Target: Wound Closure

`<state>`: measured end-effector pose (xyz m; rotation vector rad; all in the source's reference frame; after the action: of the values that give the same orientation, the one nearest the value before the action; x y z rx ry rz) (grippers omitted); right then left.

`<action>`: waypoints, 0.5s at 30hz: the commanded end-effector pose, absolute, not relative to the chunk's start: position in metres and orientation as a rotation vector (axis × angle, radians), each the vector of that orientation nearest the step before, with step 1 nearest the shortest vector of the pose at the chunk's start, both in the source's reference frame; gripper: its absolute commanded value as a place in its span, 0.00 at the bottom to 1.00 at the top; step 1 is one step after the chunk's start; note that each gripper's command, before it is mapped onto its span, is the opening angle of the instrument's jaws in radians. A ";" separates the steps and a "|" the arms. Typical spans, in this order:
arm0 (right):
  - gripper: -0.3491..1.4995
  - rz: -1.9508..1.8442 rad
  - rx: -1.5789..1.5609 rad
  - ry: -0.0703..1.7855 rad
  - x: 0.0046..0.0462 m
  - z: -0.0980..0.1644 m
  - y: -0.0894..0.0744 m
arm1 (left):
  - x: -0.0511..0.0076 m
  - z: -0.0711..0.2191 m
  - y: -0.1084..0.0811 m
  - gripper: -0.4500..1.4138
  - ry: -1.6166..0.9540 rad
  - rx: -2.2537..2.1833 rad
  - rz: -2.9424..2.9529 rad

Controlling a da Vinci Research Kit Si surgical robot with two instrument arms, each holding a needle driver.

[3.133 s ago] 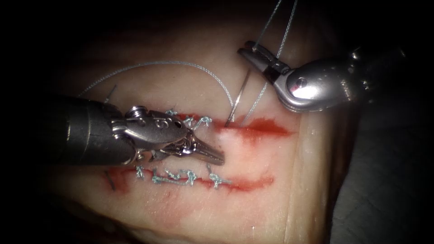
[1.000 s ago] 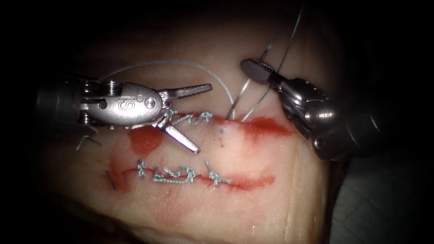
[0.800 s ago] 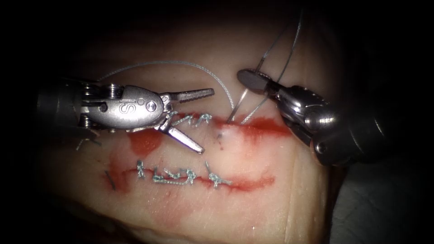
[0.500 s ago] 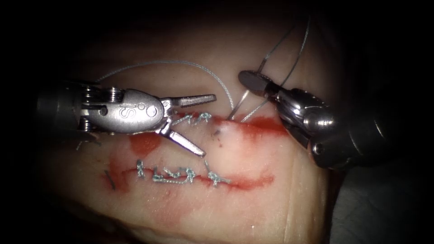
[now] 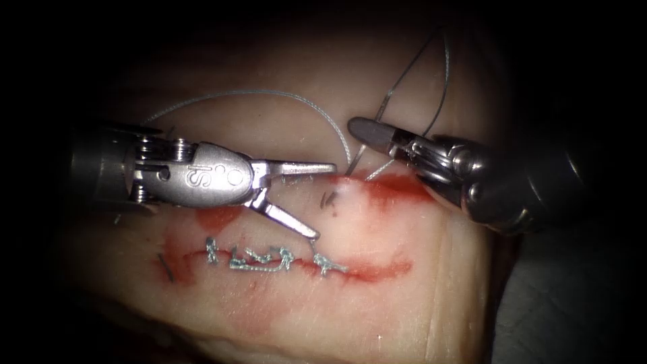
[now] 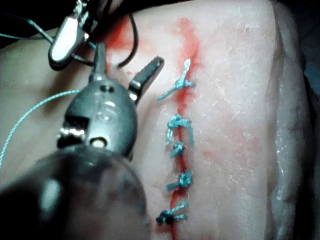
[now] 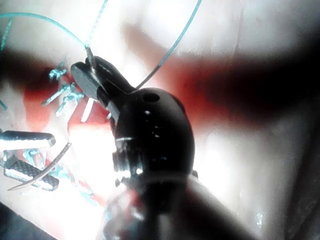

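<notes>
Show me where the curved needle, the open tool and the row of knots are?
Needle (image 5: 362, 155): endoscope view, on its shaft between the right tool's jaws and the tissue.
Left tool (image 5: 323, 200): endoscope view, midway between its spread jaw tips.
Row of knots (image 5: 259, 259): endoscope view, on a middle knot along the lower cut.

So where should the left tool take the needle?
Probably just behind the needle's emerged tip, coming from the left: the left tool's open jaws straddle it, the right tool grips the tail, and mid-curve sits in the tissue.
</notes>
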<state>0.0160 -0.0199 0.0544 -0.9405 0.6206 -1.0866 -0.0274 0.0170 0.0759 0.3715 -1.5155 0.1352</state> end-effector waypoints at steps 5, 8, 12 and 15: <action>0.00 -1.080 -0.943 0.629 0.0171 0.055 -0.020 | -0.0287 0.076 0.017 0.18 -1.538 0.354 0.151; 0.00 -1.080 -0.943 0.629 0.0172 0.055 -0.020 | -0.0292 0.077 0.016 0.17 -1.537 0.353 0.161; 0.00 -1.077 -0.942 0.642 0.0172 0.055 -0.020 | -0.0298 0.077 0.016 0.14 -1.547 0.350 0.171; 0.00 -1.074 -0.941 0.651 0.0173 0.055 -0.020 | -0.0299 0.077 0.016 0.00 -1.556 0.378 0.141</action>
<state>0.0164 -0.0202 0.0542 -0.9365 0.6502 -1.0755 -0.0294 0.0155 0.0765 0.3967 -1.5546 0.1275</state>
